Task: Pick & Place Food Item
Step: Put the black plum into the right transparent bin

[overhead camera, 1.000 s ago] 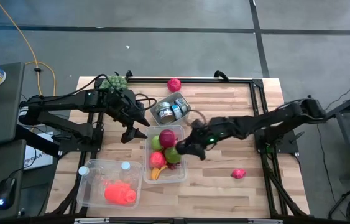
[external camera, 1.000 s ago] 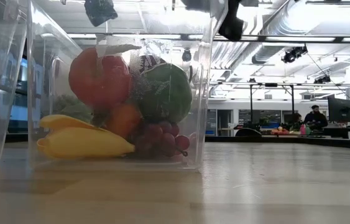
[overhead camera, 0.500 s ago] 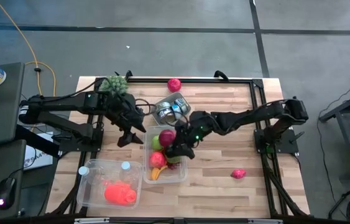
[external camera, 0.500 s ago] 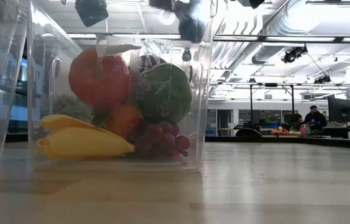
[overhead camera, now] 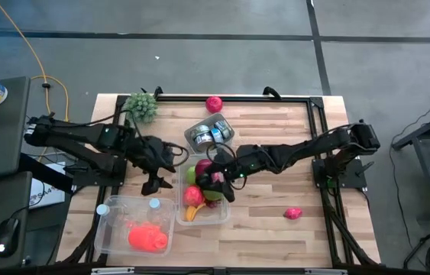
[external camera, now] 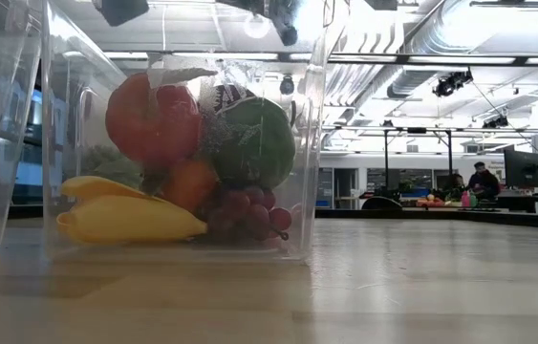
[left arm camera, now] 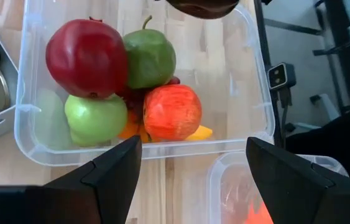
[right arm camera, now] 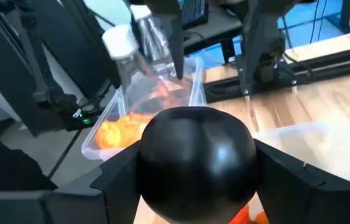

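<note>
Glossy, near-black fruit (right arm camera: pixel 194 155) — perhaps a plum.

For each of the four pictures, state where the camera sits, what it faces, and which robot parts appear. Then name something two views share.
High view: above, looking down on the table; both arms, left hand, right hand.
Low view: table height, facing the fruit bin; hands at top.
Left wrist view: above the fruit bin; own open fingers.
Right wrist view: faces the second bin; own fingers grip a dark round fruit.
Shared: the fruit bin.
</note>
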Robot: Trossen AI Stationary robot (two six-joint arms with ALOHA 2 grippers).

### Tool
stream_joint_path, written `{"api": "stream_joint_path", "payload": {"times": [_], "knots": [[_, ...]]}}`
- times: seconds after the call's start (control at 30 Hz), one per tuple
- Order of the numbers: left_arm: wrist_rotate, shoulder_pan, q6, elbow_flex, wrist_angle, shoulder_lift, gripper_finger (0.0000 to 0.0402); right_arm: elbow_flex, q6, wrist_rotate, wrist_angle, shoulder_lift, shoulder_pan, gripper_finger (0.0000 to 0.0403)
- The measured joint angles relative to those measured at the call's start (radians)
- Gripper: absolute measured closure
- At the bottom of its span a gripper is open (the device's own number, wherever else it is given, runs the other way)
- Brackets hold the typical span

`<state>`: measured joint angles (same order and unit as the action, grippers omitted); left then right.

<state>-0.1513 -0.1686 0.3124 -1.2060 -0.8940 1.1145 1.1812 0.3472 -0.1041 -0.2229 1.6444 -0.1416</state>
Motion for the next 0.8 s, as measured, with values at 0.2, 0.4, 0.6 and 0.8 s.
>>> {"api": "stream_joint_path", "payload": {"times": [0.2, 0.4, 0.6, 0.8], "knots": [[0.091, -0.079, 0.039, 0.000, 0.001, 0.000, 0.0120, 0.000, 0.022, 0.062, 0.009, 0.000, -0.020, 0.0151], [0.110, -0.121, 0.048, 0.000, 0.000, 0.000, 0.0120, 0.000, 0.055, 0.122, 0.008, 0.000, -0.039, 0.0151], [0.067, -0.117, 0.003, 0.000, -0.013, -0.020, 0.0120, 0.000, 0.174, 0.203, 0.008, 0.000, -0.037, 0.0151], [0.008, -0.086, 0.000, 0.000, -0.069, -0.084, 0.0120, 0.000, 0.206, 0.305, -0.075, 0.000, -0.042, 0.0137]]}}
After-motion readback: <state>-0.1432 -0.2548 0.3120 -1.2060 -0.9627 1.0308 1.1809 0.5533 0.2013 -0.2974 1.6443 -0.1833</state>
